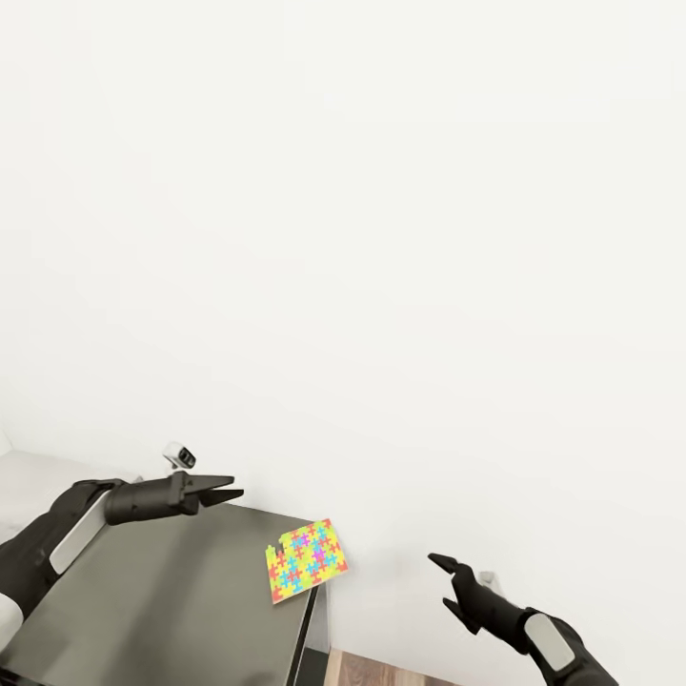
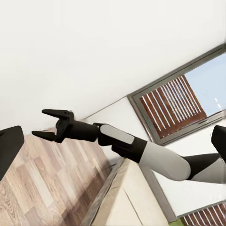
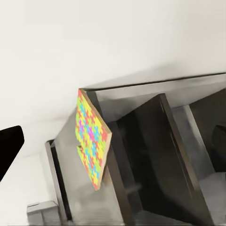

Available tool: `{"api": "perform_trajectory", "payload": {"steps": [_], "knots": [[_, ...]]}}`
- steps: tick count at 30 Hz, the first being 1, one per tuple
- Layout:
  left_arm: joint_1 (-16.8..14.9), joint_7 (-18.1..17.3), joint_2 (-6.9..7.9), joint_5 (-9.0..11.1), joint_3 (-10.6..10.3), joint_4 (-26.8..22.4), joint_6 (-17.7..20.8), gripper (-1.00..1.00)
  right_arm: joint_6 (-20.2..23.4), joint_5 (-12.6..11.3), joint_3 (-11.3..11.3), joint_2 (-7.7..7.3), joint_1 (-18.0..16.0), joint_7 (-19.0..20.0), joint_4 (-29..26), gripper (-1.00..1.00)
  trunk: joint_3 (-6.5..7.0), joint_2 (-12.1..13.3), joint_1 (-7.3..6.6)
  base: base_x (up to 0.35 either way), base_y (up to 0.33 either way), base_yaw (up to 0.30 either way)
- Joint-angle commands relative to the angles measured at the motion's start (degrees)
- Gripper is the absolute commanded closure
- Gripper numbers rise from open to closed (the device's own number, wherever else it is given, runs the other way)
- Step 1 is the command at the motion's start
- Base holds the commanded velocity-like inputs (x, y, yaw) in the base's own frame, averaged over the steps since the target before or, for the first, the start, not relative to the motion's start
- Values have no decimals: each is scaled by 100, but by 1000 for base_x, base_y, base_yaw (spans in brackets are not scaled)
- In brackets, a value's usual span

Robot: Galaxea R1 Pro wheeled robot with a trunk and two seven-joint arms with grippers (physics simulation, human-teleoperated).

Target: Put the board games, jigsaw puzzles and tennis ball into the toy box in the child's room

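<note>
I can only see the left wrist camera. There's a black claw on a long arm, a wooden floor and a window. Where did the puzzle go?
Observer: The jigsaw puzzle lies at the corner of a dark grey cabinet, by the white wall, in the head view.
Operator: Is it flat on top?
Observer: Not quite. The right wrist view shows one edge of it sticking out past the cabinet's edge.
Operator: Is the claw I see holding it?
Observer: No. That is the right gripper, open and empty, out to the side of the cabinet.
Operator: And the other claw?
Observer: The left gripper hangs above the cabinet top, jaws slightly apart, holding nothing.
</note>
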Motion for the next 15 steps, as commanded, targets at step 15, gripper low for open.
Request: {"api": "perform_trajectory", "payload": {"steps": [15], "knots": [[1, -196, 17, 23, -16, -253, 386, -100, 733, -1, -37, 634, -322, 33, -31, -100, -283, -616, 333, 0, 0, 0]]}}
